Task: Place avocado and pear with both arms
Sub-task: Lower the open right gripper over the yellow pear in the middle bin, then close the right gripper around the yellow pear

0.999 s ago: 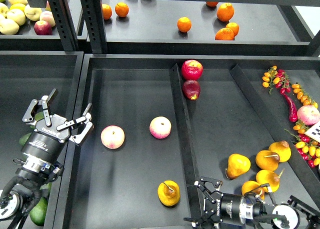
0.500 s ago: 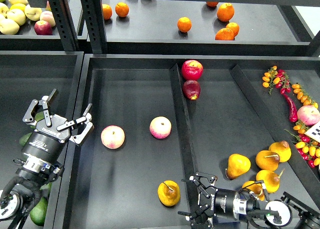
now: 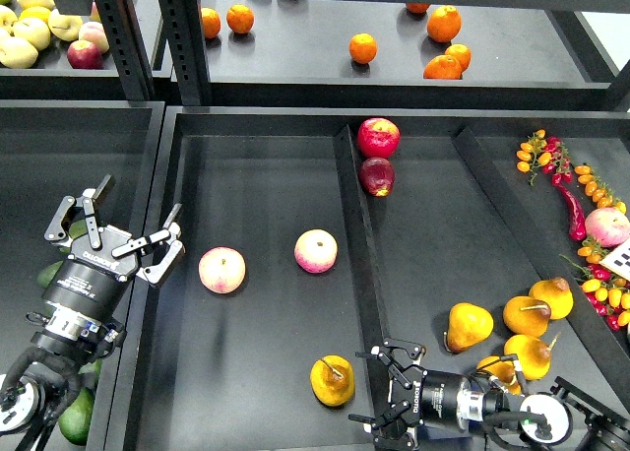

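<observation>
A golden pear (image 3: 333, 380) with a brown stem lies alone at the near end of the middle tray. My right gripper (image 3: 374, 390) is open just right of it, over the divider (image 3: 352, 225), not touching it. Several more pears (image 3: 470, 325) lie in the right tray. Dark green avocados (image 3: 77, 417) lie in the left tray, partly hidden by my left arm; another avocado (image 3: 49, 272) shows beside the wrist. My left gripper (image 3: 126, 220) is open and empty above the left tray's right wall.
Two pink-yellow apples (image 3: 221, 270) (image 3: 316, 250) lie in the middle tray. Two red apples (image 3: 378, 136) sit at the far end by the divider. Oranges (image 3: 362, 47) are on the back shelf. Chillies and small tomatoes (image 3: 581, 205) fill the far right tray.
My right gripper has moved slightly left at the divider beside the lone pear. The left arm has not moved.
</observation>
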Available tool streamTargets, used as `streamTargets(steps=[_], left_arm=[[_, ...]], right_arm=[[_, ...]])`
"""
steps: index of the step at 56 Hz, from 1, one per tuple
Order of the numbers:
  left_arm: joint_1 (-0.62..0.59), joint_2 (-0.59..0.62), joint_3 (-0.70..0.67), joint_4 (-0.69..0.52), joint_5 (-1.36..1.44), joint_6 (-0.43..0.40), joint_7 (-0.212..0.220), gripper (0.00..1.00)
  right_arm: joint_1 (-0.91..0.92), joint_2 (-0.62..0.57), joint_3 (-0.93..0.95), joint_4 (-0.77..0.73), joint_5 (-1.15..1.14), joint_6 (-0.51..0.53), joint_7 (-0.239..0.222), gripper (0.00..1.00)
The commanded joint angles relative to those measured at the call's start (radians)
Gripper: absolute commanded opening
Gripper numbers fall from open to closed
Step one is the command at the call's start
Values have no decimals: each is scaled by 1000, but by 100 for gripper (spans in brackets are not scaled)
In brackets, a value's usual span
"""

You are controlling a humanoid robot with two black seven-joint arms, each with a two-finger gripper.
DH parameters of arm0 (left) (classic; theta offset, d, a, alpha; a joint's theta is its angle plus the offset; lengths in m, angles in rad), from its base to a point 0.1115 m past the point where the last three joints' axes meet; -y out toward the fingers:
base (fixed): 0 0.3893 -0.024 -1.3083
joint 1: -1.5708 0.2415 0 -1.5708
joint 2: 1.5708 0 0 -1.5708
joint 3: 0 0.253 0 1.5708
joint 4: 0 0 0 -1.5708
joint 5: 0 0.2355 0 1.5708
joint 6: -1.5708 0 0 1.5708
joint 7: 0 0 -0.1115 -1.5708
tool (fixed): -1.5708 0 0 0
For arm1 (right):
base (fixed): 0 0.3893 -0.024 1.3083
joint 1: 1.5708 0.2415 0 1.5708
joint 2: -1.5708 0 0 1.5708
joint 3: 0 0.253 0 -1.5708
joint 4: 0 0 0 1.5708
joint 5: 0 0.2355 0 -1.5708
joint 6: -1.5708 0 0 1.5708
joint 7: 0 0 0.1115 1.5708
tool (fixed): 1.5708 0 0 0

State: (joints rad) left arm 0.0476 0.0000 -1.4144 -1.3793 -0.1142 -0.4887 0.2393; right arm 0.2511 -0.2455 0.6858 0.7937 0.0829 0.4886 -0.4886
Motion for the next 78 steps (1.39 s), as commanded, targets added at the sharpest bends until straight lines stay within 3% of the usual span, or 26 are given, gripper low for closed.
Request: streamTargets(steps=[1,39,68,78], left_arm=[[0,0,0,0,1,0,0,99],[0,0,0,8,-1,0,0,99],[0,0,0,12,-1,0,0,99],[0,0,-1,12,-1,0,0,99]], right_arm=[[2,17,0,-11,0,0,0,83],[13,68,0,-70,0,0,0,71],[13,95,43,-91,0,0,0,33],[11,95,51,-91,0,0,0,26]])
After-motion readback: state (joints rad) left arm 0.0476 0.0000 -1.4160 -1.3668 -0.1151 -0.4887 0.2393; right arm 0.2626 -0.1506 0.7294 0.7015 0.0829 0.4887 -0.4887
